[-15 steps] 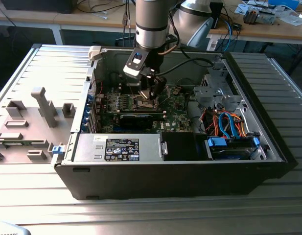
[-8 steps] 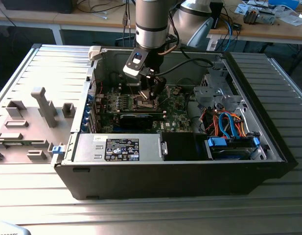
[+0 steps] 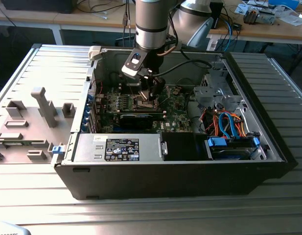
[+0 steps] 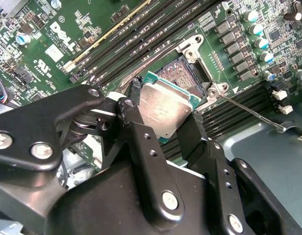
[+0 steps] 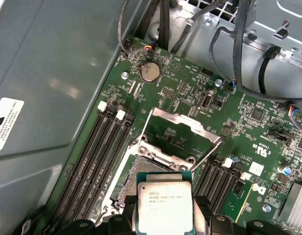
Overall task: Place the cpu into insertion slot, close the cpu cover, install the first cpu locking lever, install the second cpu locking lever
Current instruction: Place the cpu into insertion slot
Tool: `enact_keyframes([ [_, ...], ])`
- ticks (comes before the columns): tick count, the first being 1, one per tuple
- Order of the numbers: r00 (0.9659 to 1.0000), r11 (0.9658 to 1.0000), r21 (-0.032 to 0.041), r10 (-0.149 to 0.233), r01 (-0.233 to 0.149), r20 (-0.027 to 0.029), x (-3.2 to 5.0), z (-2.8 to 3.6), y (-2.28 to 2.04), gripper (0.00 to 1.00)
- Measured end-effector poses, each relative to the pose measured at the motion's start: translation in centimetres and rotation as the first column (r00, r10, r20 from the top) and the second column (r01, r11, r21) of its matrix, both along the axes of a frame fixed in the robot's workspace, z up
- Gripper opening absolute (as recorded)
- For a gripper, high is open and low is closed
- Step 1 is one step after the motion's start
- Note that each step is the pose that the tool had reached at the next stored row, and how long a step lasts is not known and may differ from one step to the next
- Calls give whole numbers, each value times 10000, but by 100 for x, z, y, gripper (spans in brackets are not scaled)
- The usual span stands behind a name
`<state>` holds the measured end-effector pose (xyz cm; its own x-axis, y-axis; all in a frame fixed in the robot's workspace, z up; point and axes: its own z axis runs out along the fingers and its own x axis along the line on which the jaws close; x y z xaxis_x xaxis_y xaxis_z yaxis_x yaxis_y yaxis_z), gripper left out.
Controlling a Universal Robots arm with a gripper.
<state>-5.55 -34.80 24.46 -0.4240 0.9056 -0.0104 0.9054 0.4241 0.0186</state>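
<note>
Second wrist view: the cpu [image 4: 165,110], silver top up, is clamped by two opposite edges between the black fingers [image 4: 135,125]. Just beyond the fingertips lies the slot [image 4: 182,78], its brown centre partly hidden by the cpu's far corner; whether the two touch cannot be told. A thin lever [image 4: 248,111] runs off past one finger. The first wrist view adds the cover [image 5: 179,121], swung up open on the slot's far side from the fingers. The exterior view shows the arm [image 3: 151,24] reaching down into the open case [image 3: 190,171], which sits on the tabletop [image 3: 141,215].
</note>
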Motion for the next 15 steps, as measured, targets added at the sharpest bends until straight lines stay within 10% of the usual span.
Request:
enact_keyframes([
  [15, 9994, 9994, 0, -339, 339, 0, 0, -9, 0, 54],
])
